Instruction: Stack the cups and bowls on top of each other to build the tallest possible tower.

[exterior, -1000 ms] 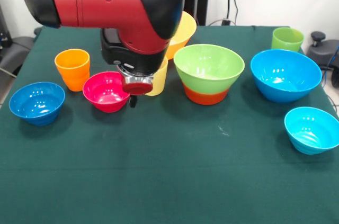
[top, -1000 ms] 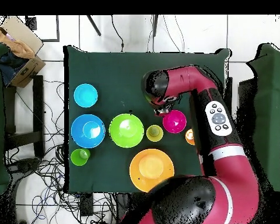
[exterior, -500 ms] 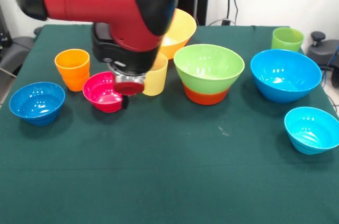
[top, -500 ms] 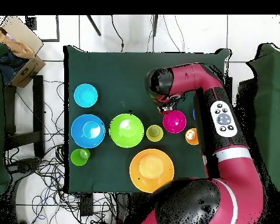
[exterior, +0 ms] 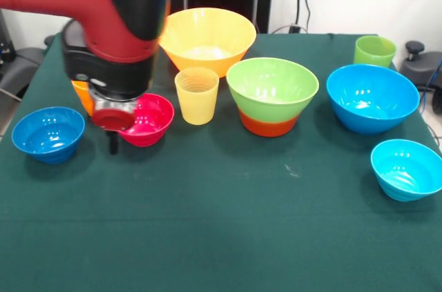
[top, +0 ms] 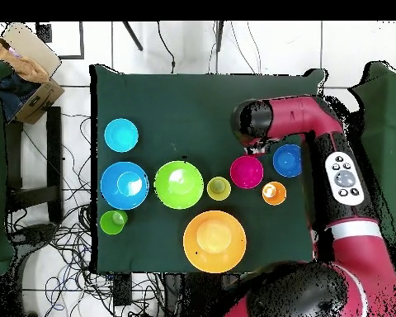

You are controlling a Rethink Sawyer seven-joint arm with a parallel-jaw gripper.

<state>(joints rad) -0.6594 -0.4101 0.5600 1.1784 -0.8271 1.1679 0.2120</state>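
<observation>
Claw (exterior: 112,141) is hanging just beside the magenta bowl (exterior: 147,119); whether it is apart or together, I cannot tell. Overhead, the orange cup (top: 273,193), mostly hidden from the front, is showing whole beside that bowl.

A dark green cloth-covered surface (exterior: 228,237) fills the front view and shows as a green rectangle (top: 176,107) from overhead. Beside it on the pale tiled floor (top: 267,45) sits an open brown cardboard box (top: 28,62), and tangled black cables (top: 65,239) trail along that same side.
</observation>
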